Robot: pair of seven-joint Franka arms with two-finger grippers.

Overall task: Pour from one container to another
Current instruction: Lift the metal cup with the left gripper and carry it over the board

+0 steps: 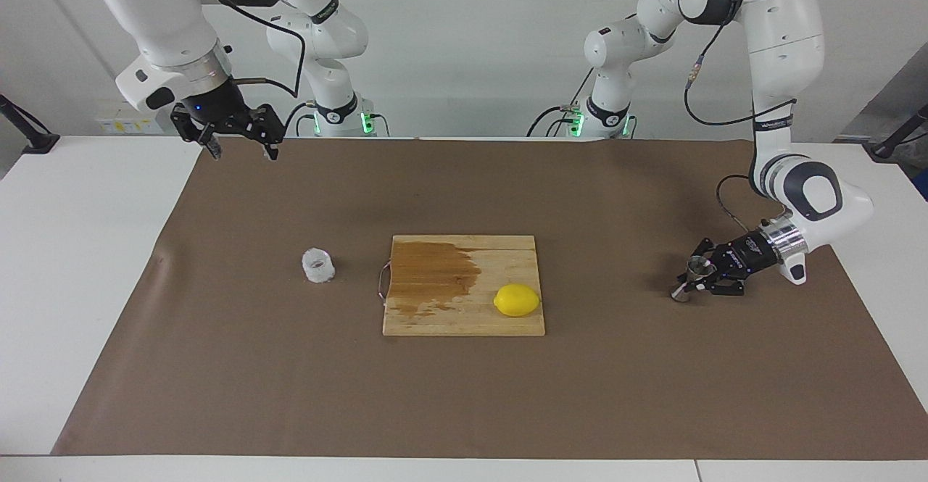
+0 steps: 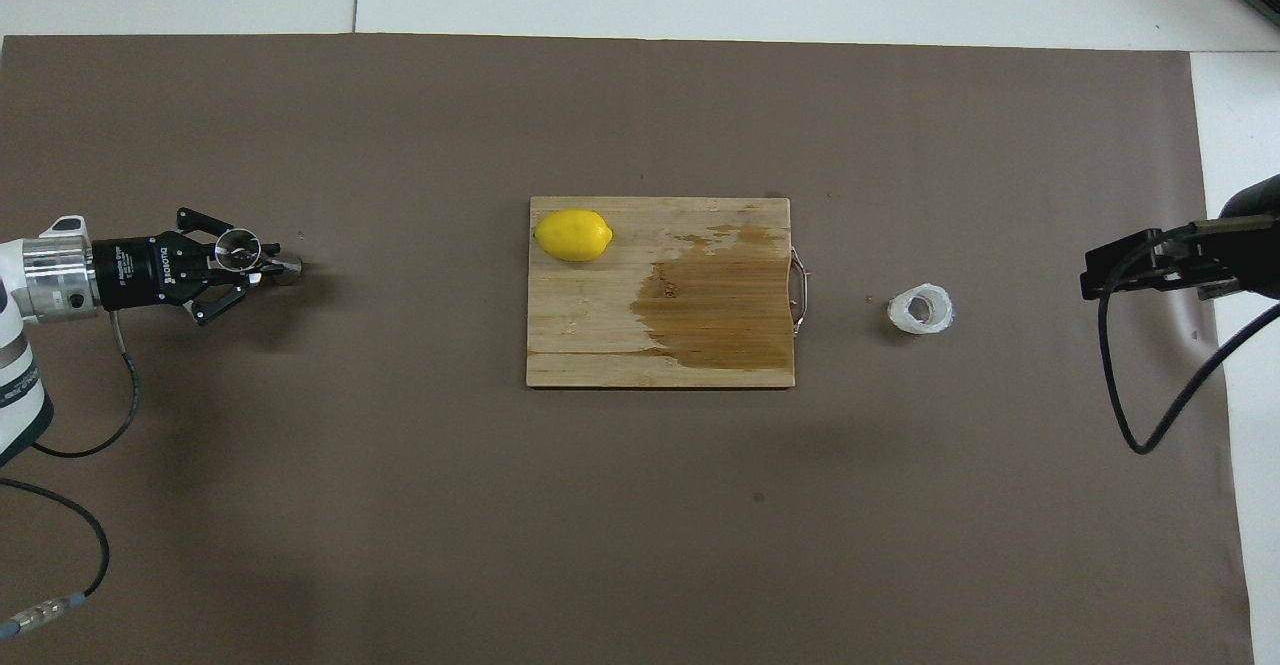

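The steel jigger stands on the brown mat at the left arm's end of the table. My left gripper comes in low from the side and is shut on its narrow waist. The whitish plastic cup sits upright on the mat between the cutting board and the right arm's end of the table, with nothing touching it. My right gripper hangs open and empty, high over the mat near its edge at the right arm's end of the table, and waits.
A wooden cutting board with a dark wet patch lies mid-table. A lemon rests on its corner toward the left arm. Brown mat covers the table between the objects.
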